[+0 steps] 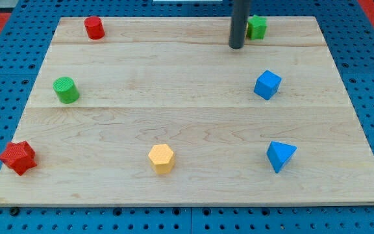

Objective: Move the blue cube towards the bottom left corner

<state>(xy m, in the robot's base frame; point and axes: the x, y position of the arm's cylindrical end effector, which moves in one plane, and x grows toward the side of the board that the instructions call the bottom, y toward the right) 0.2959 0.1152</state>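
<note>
Rod poised at the frame's top, upper left of the blue cube it must send to the lower-left corner.

My tip rests on the wooden board just left of the green star; it grasps nothing and touches no block. The blue cube sits right of centre, apart from the tip. A push toward the lower left would likely need the tip on the cube's upper right side, so this spot looks like a staging point. The green cylinder, yellow hexagon and red star lie nearest that route.
</note>
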